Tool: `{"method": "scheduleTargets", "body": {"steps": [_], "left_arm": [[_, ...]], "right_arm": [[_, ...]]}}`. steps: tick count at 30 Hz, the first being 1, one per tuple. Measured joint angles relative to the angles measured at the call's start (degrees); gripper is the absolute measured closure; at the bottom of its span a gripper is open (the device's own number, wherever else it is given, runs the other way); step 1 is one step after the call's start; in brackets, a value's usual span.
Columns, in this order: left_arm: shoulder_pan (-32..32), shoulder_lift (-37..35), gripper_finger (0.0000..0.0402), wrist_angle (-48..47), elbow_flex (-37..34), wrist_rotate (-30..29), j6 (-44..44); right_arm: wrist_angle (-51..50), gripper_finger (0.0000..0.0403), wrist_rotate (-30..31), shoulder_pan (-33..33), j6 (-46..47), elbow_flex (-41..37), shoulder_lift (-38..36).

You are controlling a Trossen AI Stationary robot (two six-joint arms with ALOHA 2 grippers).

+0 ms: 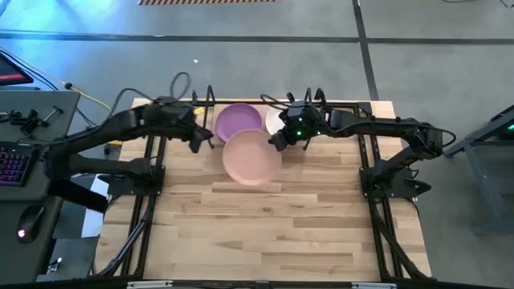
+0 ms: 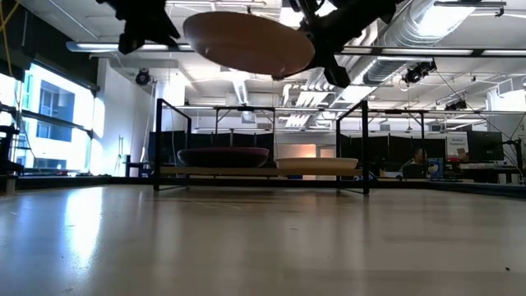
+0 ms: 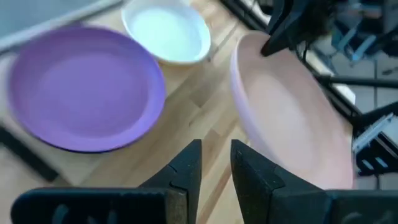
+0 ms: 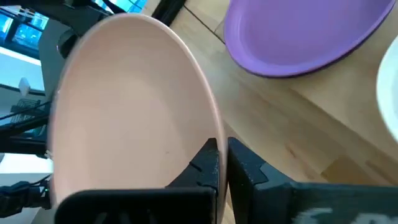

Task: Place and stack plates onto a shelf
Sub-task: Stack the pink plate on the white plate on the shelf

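The pale pink plate [image 1: 250,158] hangs in the air in front of the shelf [image 2: 261,172], and my right gripper [image 1: 278,143] is shut on it. The purple plate [image 1: 238,122] lies on the shelf's left half, the cream-white plate [image 1: 275,120] on its right half. The black plate does not show. My left gripper [image 1: 202,140] hovers beside the pink plate's left rim, empty. Its fingers [image 3: 186,171] stand a narrow gap apart. My right gripper pinches the pink plate's rim [image 4: 214,134] between its two fingers, at the plate's far right side. One finger is on the plate's upper face and one is under it. The fingers come from the table's right. The plate is lifted clear and tilts [image 2: 246,41].
The shelf's black wire uprights [image 2: 158,144] stand at its corners, at the table's far edge. The arms' black frames [image 1: 148,172] stand on the table's left and right. Bare wooden tabletop [image 1: 265,233] lies nearer. A desk with a keyboard [image 1: 16,164] is off the left.
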Motion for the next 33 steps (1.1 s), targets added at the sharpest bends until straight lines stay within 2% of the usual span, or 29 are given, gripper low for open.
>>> {"method": "scheduleTargets", "body": {"steps": [6,15,19,24,33], "left_arm": [[-0.15,-9.76,0.0326,-0.47,0.0,-6.71,2.17],[-0.25,-18.06,0.0368,2.75,-5.02,-9.38,4.55],[-0.24,-19.58,0.0394,4.22,-7.91,-8.44,2.83],[-0.24,-19.9,0.04,4.39,-9.75,-7.34,0.81],[-0.24,-19.95,0.0401,4.47,-9.79,-6.29,0.35]], "right_arm": [[-2.97,0.0401,4.02,-3.71,-2.27,5.65,0.17],[-18.99,0.0402,15.89,-15.76,-11.44,17.86,2.34],[-24.06,0.0403,16.19,-19.02,-13.66,21.01,6.51],[-29.26,0.0403,16.37,-19.4,-17.58,24.32,12.46],[-34.79,0.0403,23.21,-19.71,-19.53,28.31,16.78]]}}
